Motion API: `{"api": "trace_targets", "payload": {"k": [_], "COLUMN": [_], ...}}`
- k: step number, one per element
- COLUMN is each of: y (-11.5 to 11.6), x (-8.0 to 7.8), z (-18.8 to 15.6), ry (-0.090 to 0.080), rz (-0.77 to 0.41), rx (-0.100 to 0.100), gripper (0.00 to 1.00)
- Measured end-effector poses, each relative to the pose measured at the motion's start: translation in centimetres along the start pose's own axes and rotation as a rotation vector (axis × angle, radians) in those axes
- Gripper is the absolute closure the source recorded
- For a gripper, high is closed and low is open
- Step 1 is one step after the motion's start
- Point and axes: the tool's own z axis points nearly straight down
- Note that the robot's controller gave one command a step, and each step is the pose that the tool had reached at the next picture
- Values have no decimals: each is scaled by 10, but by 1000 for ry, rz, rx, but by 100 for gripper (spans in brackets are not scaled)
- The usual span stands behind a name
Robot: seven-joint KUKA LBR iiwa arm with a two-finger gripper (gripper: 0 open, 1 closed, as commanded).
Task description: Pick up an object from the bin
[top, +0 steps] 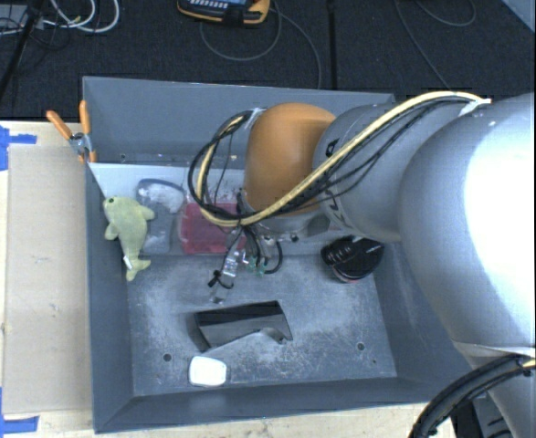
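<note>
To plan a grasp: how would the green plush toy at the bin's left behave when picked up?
The green plush toy looks stuffed and soft, so it likely squashes and droops. Probably light. Lying flat, it should hardly roll.

Green plush toy (pixel 127 229), white lump (pixel 208 370), black disc (pixel 351 258), grey bin (pixel 341 340).
</note>
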Motion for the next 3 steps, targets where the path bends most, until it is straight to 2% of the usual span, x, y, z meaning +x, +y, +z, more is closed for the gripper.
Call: {"api": "trace_targets", "payload": {"k": [1, 2, 3], "y": [15, 33, 11], "x": [5, 13, 12], "z": [18, 23, 27], "ry": [1, 2, 4], "rz": [-236, -375, -181], "rx": [4, 3, -2], "gripper": [0, 0, 0]}}
